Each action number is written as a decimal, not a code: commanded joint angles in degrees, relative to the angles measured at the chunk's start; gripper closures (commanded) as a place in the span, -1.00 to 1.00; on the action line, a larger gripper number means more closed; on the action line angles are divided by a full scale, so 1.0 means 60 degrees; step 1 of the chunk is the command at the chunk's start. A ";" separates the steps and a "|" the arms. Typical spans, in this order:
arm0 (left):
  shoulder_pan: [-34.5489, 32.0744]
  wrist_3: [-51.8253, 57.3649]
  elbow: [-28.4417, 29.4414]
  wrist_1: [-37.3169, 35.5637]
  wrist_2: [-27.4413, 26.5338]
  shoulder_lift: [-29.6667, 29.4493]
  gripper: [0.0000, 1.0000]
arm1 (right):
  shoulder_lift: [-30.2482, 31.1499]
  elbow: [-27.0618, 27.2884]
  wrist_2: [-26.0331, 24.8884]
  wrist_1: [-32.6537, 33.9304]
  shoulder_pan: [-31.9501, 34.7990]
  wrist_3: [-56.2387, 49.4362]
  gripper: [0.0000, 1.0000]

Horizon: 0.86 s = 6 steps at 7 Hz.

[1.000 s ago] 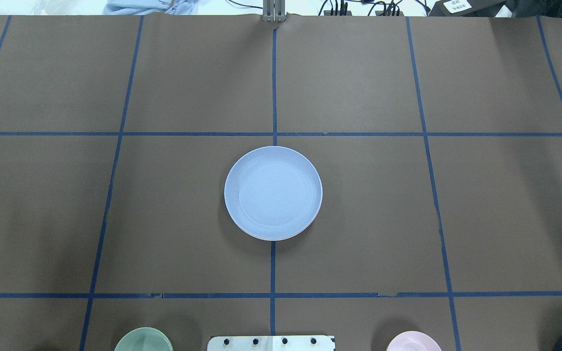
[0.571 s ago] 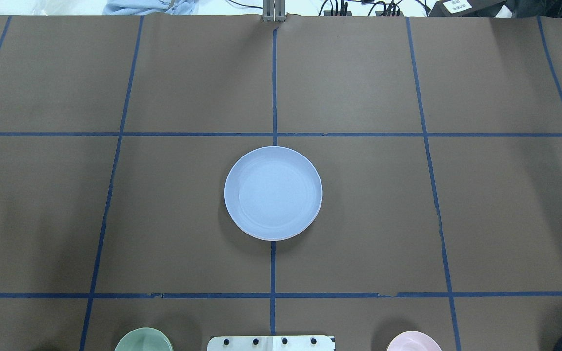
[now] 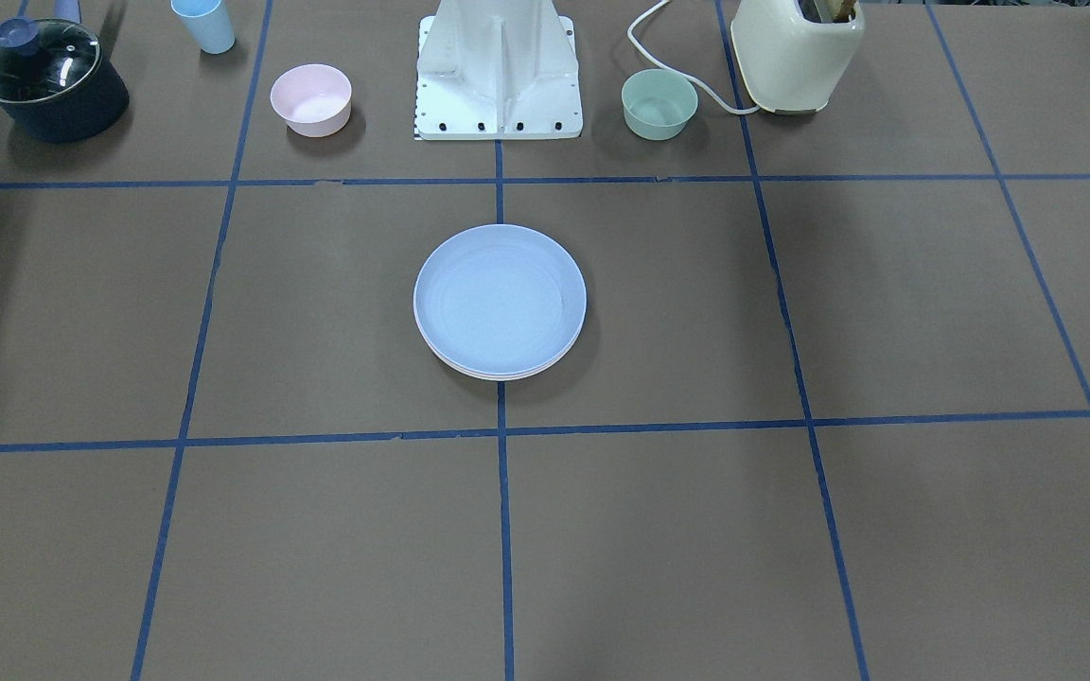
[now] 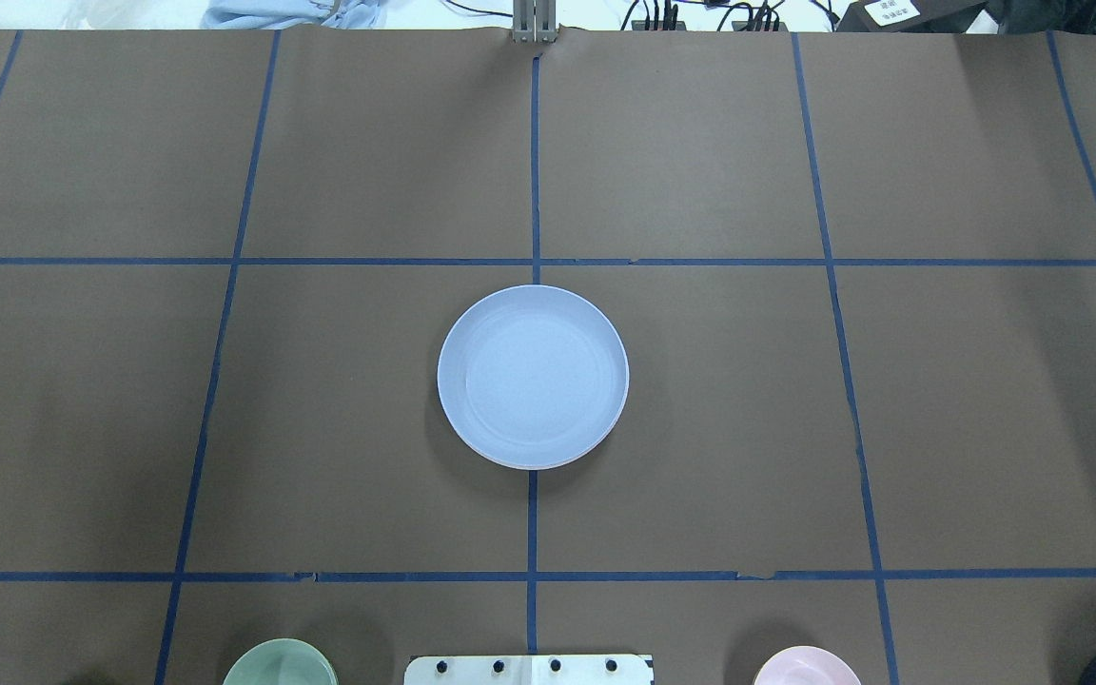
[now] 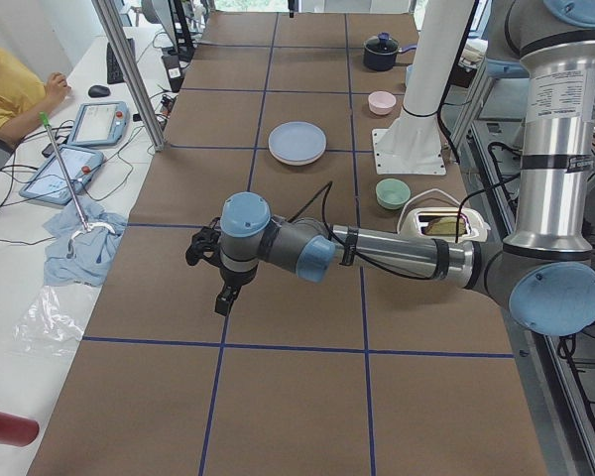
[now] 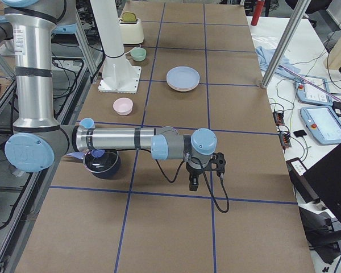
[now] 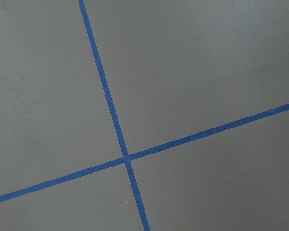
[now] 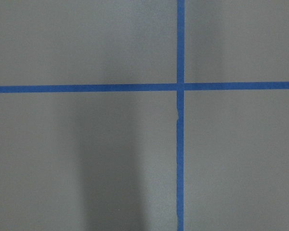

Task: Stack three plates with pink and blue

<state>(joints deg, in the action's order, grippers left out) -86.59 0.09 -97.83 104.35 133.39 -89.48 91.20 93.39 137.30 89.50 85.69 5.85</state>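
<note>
End effectors (image 5: 223, 302) (image 6: 194, 185) downward, arms (image 5: 377, 253) outstretched

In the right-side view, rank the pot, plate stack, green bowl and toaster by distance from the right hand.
From the right hand:
1. Pot, robot's side, by the forearm.
2. Plate stack, mid-table.
3. Green bowl, beyond the robot's base.
4. Toaster, far end.
</note>
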 commanded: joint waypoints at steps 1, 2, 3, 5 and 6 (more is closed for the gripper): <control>-0.0071 0.0000 -0.0043 -0.0062 0.0005 -0.0029 -1.00 | 0.0063 -0.0008 -0.0031 -0.0063 0.0000 0.0007 -1.00; -0.0086 0.0000 -0.0071 0.0010 -0.0009 0.0145 -1.00 | 0.0049 -0.0008 -0.0060 -0.0064 0.0000 0.0007 -1.00; -0.0115 0.0029 -0.0014 0.0040 -0.0024 0.0292 -1.00 | 0.0005 -0.0037 -0.0133 -0.0064 0.0000 0.0007 -1.00; -0.0144 0.0014 -0.0304 0.0026 -0.0038 0.0264 -1.00 | 0.0019 -0.0081 -0.0134 -0.0049 0.0000 0.0021 -1.00; -0.0144 0.0015 -0.0248 0.0026 -0.0024 0.0250 -1.00 | -0.0024 -0.0067 -0.0134 -0.0064 0.0000 0.0021 -1.00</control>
<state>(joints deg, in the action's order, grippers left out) -87.41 0.16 -99.12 104.52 133.21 -88.00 91.23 93.00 136.51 89.18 85.69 5.97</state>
